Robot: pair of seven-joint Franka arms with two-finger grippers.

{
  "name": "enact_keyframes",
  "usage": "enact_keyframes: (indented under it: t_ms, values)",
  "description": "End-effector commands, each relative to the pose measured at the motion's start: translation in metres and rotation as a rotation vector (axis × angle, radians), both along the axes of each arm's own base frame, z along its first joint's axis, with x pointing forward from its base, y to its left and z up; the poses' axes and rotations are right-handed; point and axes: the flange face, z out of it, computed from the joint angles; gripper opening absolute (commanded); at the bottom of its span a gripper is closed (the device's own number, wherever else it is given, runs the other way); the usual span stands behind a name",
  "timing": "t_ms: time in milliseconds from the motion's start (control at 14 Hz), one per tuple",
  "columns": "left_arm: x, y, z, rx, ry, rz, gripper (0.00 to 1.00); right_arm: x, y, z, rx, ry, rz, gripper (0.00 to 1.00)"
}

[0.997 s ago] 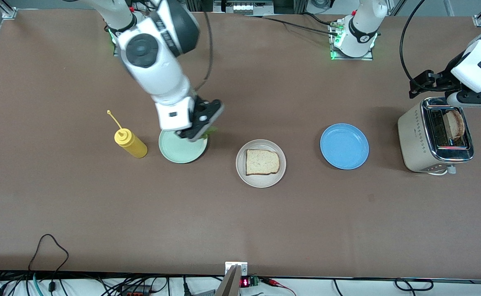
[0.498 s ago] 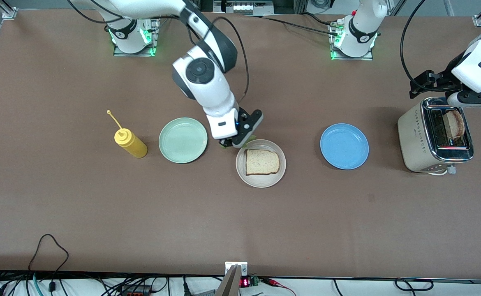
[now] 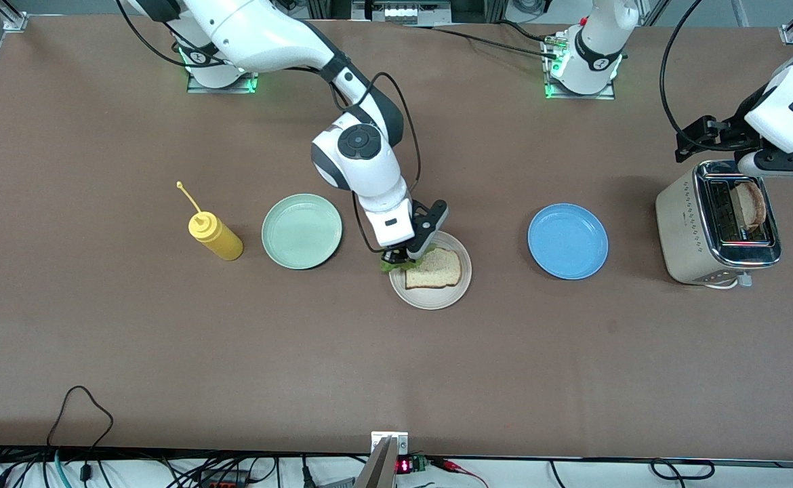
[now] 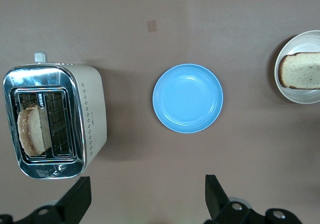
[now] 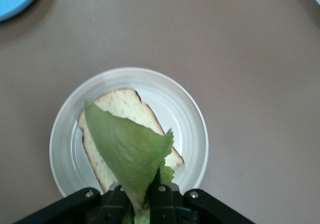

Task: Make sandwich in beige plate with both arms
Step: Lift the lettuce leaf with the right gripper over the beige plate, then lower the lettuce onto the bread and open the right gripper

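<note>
Swinging across from the mint plate point(image 3: 301, 231), the right gripper point(image 3: 397, 258) now hangs over the beige plate's point(image 3: 430, 299) rim, on the side toward the right arm's end of the table, jaws pinched tight on the lettuce point(image 5: 131, 151). A second ago it was still at the mint plate, which is now bare. One bread slice point(image 3: 433, 267) lies in the beige plate, so the leaf looks ready to go on top. The left gripper point(image 4: 145, 204) waits wide open over the table near the toaster point(image 3: 715, 224), where the second slice point(image 3: 751, 205) stands in a slot.
</note>
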Motion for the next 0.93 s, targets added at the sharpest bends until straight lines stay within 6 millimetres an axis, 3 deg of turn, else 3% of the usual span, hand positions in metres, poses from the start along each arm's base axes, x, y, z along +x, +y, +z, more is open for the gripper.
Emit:
enact_keyframes:
  t_ms: [0,214,285,427,854]
  values:
    - [0.0014,0.001,0.0052,-0.01,0.006,0.0,1.0,0.0009,0.0145,-0.0178,0.02,-0.039,0.017,0.09]
    - [0.0014,0.001,0.0052,-0.01,0.006,0.0,1.0,0.0001,0.0142,-0.0222,0.015,-0.035,0.018,0.1]
    - [0.0014,0.001,0.0052,-0.01,0.006,-0.001,1.0,0.0002,0.0143,-0.022,0.016,-0.035,0.016,0.22]
    - [0.0014,0.0018,0.0052,-0.01,0.006,-0.004,1.0,0.0018,0.0145,-0.0194,0.032,-0.049,0.014,1.0]
    - [0.0015,0.0051,0.0052,-0.011,0.006,0.0,1.0,0.0026,0.0171,-0.0192,0.062,-0.09,0.026,1.0]
